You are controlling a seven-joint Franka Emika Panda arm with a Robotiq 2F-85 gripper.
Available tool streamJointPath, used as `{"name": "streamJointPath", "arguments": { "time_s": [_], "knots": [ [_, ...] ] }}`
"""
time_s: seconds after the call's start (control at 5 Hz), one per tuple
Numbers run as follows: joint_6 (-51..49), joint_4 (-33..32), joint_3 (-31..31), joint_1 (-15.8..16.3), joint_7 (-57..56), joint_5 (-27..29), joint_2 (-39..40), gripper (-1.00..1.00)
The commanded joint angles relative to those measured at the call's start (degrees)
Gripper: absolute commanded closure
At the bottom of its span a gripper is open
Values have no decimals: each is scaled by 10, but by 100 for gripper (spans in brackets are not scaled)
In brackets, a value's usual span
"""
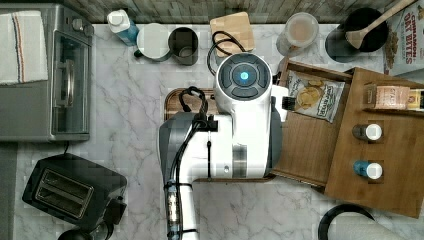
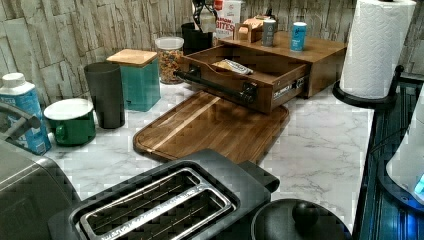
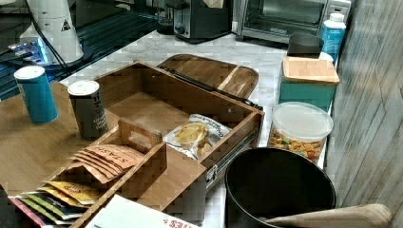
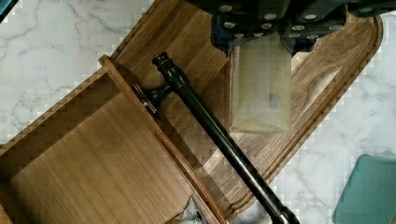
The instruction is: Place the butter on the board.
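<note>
A: What writing can be read?

B: "STASH" is read on the tea packets (image 3: 105, 159) kept in a small wooden caddy (image 3: 138, 135) on the drawer cabinet in the right view. "BITES" is made out on a cereal box (image 2: 227, 15) at the back of the left view, and "DRY BITES" on it in the top view. The print on the chip bag (image 3: 196, 135) is too small to be read.

A: Where is the butter, and how is it aligned?

B: In the wrist view a pale wrapped butter stick (image 4: 260, 86) is seen over the board (image 4: 327, 88), just beside the drawer's black bar handle (image 4: 219, 135). Its long axis is run straight out from the gripper (image 4: 259, 41), crossing the handle's line at an angle. It is not touching the board.

A: And the claw?

B: The fingers are closed partway onto the near end of the stick, one on each long side.

A: Containers?

B: The open drawer (image 3: 157, 102) is seen to hold the chip bag, at about 3 o'clock from the arm in the top view. A clear lidded jar (image 3: 300, 133) is filled with mixed cereal or snack pieces. A wooden spoon (image 1: 372, 22) is stood in a black pot (image 1: 357, 32) at 1 o'clock.
</note>
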Motion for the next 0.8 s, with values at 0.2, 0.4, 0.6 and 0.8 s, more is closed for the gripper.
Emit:
{"name": "streamJointPath", "arguments": {
  "time_s": [0.2,0.4,0.6,0.8],
  "knots": [
    [59,-58,14,14,15,6,-34,100],
    [111,-108,33,35,29,17,-66,100],
    [172,-157,53,57,19,47,-94,100],
    [180,-173,67,82,77,18,-88,100]
  ]
}}
